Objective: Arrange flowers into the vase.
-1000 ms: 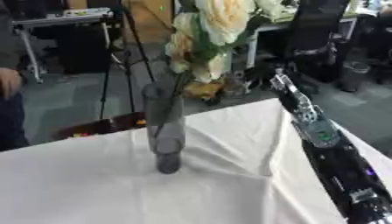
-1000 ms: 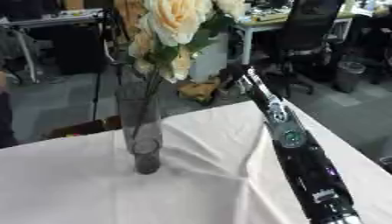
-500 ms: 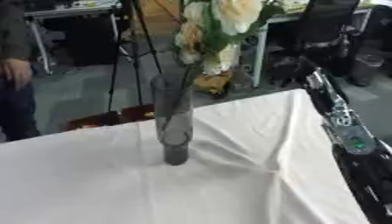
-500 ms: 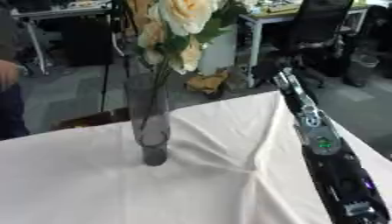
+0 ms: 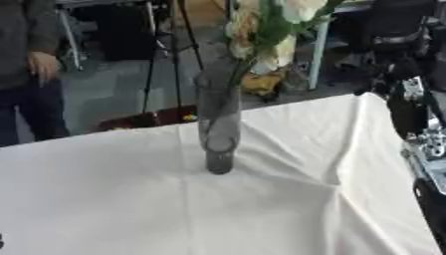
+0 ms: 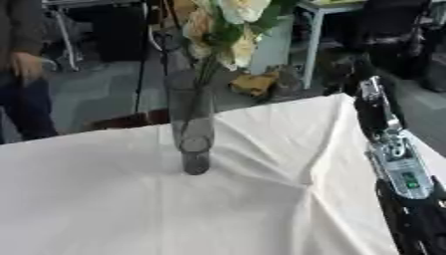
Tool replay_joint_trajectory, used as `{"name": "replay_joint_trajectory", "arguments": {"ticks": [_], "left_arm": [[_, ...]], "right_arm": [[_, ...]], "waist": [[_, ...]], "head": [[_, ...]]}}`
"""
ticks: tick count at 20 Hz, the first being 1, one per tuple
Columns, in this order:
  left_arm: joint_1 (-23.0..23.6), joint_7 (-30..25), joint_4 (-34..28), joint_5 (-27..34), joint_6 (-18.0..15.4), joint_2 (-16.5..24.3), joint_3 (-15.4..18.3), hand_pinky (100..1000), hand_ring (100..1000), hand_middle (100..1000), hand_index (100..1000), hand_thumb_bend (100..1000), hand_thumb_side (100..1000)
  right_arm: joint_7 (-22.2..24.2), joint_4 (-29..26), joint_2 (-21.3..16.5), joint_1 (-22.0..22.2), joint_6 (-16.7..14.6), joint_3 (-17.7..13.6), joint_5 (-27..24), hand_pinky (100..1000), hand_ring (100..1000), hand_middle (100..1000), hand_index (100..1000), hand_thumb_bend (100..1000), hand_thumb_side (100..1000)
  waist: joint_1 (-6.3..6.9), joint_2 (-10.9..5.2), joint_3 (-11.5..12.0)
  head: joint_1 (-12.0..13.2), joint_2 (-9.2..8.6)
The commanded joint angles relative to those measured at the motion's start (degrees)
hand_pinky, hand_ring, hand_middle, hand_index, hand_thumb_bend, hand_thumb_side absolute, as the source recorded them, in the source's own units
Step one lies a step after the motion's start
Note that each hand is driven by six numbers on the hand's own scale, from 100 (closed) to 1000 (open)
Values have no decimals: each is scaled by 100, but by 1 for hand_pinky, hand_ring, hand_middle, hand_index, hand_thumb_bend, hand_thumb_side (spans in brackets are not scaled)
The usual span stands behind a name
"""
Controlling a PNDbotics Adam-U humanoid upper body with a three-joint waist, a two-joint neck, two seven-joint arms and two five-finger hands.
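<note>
Right eye view shows the right arm [image 6: 396,169] entering along the right edge and reaching away from the camera over the far right corner of the tabletop [image 6: 131,209]. The arm is black with silver joint housings, one carrying a small green mark. The right hand [image 6: 353,64] is a dark, blurred shape at the far end of the arm, beyond the table edge and set against dark office chairs; the state of its fingers cannot be told. It is well apart from the vase, and nothing can be made out in it. Only a small dark bit of the left hand appears, at the left edge of the left eye view.

A white cloth [image 6: 287,149] covers the tabletop, with raised creases running from the far right corner toward the middle and a straight fold line running toward the near edge.

The vase [image 5: 218,129] is a tall, narrow cylinder of smoky grey glass standing upright on the cloth, left of centre and near the far edge. Its lower part appears darker than the upper part.

The flowers [image 5: 261,30] stand in the vase, stems inside the glass, with cream and pale yellow blooms and green leaves spreading above the rim and leaning slightly right. The topmost blooms are cut off by the upper frame edge.

Behind the tabletop a black tripod [image 5: 174,55] stands on a grey floor.
</note>
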Motion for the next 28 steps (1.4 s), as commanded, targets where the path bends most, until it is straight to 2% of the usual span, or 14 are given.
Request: {"name": "replay_joint_trajectory", "arguments": {"ticks": [1,6,7,8,9,11,14,18,23,26,28], "left_arm": [[-63,-45,-137,-37,-24,107,22,583,762,691,680,361,1000],[-57,-77,-132,-60,-20,90,17,583,763,692,680,360,1000],[-56,-50,-139,-66,-18,101,63,583,758,686,668,360,1000],[-66,1,-152,-73,-13,115,129,583,758,686,668,360,1000],[-84,29,-160,-78,-9,121,144,583,758,686,668,360,1000],[-125,13,-167,-79,-5,109,90,583,758,686,668,360,1000],[-169,-4,-166,-69,2,58,48,582,755,681,663,363,1000],[-195,42,-146,-83,7,38,77,583,761,690,675,363,1000],[-281,47,-144,-102,1,9,63,583,760,690,675,368,1000],[-304,34,-140,-110,0,6,43,584,762,692,674,367,1000],[-321,13,-136,-118,-2,28,33,584,765,694,675,368,1000]], "right_arm": [[3,-255,-82,-21,86,-50,-39,510,787,518,632,535,1000],[32,-294,-39,0,116,-36,24,510,787,518,631,535,1000],[57,-296,14,-50,130,5,15,507,785,517,630,527,1000],[104,-285,112,-146,167,68,10,507,785,517,630,527,1000],[139,-267,216,-229,211,84,50,507,785,517,630,527,1000],[130,-263,268,-253,264,31,160,507,785,517,630,527,1000],[126,-241,309,-270,315,44,264,505,787,515,629,530,1000],[285,-128,473,-403,365,164,369,504,788,514,628,525,1000],[357,-86,528,-385,369,172,371,503,788,513,627,526,1000],[351,-76,521,-368,363,154,369,504,789,514,627,524,1000],[330,-88,534,-329,372,127,374,503,789,514,627,522,1000]], "waist": [[-64,-171,-80],[-49,-190,-70],[-39,-192,-21],[-43,-187,75],[-55,-181,200],[-76,-175,475],[-68,-195,648],[19,-255,316],[24,-293,-52],[34,-302,-128],[56,-321,-280]], "head": [[84,53],[159,120],[397,121],[551,123],[584,122],[489,123],[471,118],[670,144],[650,167],[624,178],[631,204]]}}
